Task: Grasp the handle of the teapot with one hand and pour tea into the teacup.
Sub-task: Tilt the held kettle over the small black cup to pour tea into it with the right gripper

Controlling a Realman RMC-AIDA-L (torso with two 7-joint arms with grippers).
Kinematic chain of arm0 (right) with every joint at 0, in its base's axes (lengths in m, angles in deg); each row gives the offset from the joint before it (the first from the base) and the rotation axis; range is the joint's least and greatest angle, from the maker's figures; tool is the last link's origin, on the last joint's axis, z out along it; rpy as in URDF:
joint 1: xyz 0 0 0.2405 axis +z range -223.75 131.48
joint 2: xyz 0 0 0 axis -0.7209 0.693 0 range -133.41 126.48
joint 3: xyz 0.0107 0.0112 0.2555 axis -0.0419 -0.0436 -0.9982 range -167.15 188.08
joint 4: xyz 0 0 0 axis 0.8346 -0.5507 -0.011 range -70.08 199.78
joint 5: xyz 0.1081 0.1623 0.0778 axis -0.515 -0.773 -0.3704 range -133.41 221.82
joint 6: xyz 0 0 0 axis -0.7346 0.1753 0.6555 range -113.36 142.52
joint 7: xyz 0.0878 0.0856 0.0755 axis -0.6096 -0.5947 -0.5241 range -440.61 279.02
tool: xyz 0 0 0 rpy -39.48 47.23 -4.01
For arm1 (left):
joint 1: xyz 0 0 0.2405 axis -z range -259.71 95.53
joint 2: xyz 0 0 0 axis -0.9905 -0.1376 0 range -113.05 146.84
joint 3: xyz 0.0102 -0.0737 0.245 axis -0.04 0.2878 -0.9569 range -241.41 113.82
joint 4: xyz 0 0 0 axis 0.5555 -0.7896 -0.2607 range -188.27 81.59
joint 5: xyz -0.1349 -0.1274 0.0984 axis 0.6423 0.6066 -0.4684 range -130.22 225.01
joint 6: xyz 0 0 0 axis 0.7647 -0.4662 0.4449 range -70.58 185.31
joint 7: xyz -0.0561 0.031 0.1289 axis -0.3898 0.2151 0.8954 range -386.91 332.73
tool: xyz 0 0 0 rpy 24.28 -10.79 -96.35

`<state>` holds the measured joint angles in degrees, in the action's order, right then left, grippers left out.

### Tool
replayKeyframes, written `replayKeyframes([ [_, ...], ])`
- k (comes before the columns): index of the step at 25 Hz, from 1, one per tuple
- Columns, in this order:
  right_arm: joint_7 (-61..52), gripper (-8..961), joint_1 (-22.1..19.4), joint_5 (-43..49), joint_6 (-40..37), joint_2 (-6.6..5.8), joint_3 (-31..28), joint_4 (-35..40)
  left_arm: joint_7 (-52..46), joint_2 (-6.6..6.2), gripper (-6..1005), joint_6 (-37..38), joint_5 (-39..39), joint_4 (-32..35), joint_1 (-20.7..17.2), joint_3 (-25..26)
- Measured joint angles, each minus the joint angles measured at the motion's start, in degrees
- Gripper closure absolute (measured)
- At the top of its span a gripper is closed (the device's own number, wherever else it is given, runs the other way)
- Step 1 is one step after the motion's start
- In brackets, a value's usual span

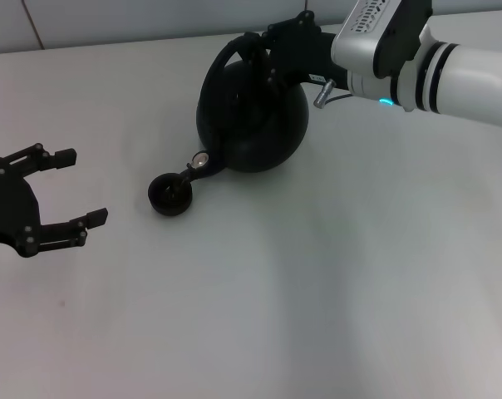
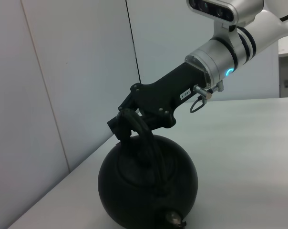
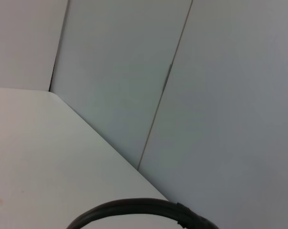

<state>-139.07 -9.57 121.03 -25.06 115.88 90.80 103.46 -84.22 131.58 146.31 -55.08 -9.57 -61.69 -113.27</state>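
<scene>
Over by the teapot (image 1: 251,116): right gripper (image 1: 255,58) clamped tight on the handle (image 1: 226,58), right at the crown of the hoop. Pot tipped forward, spout (image 1: 199,164) hanging just above the teacup (image 1: 169,195), which sits on the white table (image 1: 317,291) right beside the pot, on its front-left. Same clamp visible from the left wrist (image 2: 127,125), fingers pinching the hoop above the round black body (image 2: 148,183). Well off to the teapot's left: left gripper (image 1: 72,187), fingers spread wide, holding nothing.
</scene>
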Motion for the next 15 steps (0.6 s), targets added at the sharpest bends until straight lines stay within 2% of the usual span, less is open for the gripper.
replayKeyframes([
  [15, 0.0, 841, 0.0, 0.0, 0.0, 0.0, 0.0, 0.1, 0.0, 0.1, 139, 0.0, 0.0, 0.0, 0.0, 0.0],
])
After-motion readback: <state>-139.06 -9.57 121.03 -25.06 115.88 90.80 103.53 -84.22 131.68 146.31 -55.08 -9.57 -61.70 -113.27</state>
